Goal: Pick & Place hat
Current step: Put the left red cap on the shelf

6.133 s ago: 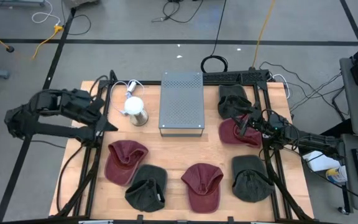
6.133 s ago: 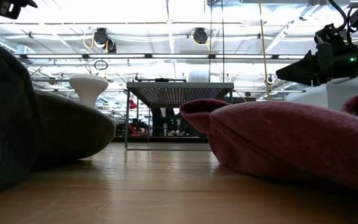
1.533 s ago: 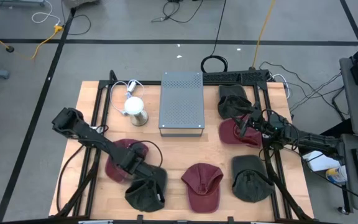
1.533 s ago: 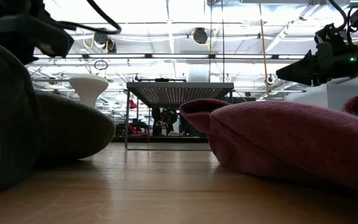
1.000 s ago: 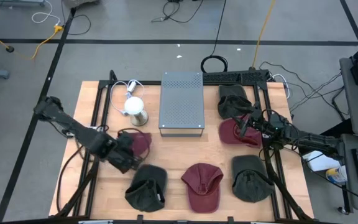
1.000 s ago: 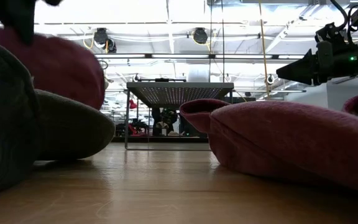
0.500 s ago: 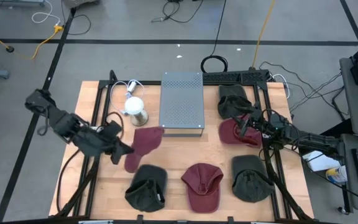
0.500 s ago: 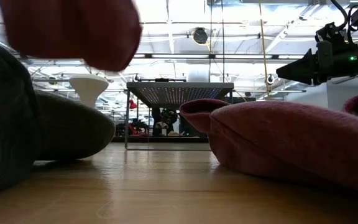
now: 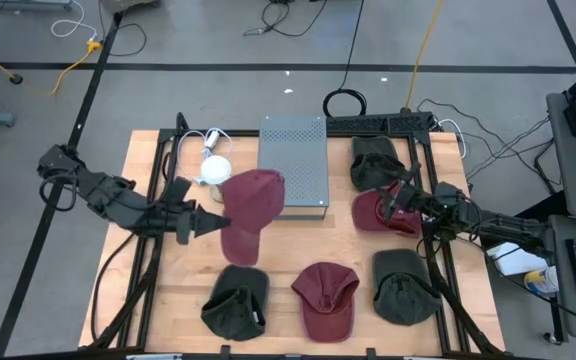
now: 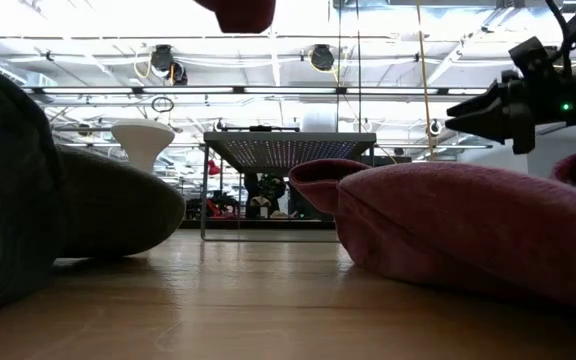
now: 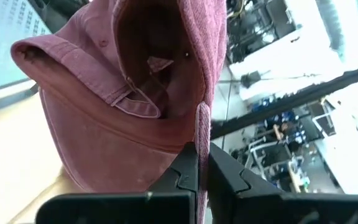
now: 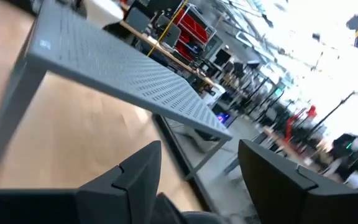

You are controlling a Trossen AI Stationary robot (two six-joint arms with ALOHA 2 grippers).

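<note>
High view looks straight down on your whole table (image 9: 338,240); low view sits at tabletop level, facing across into the room. Both wrist views look forward past their own fingers, close in. High, low and right wrist share the grey perforated stand (image 9: 293,165).

The high view is evenly lit, with soft shadows. In the low view ceiling lamps (image 10: 268,60) give strong glare, and near hats are blurred. The right wrist view is blurred.

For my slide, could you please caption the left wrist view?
Left gripper pinches the maroon hat by its edge.
</note>
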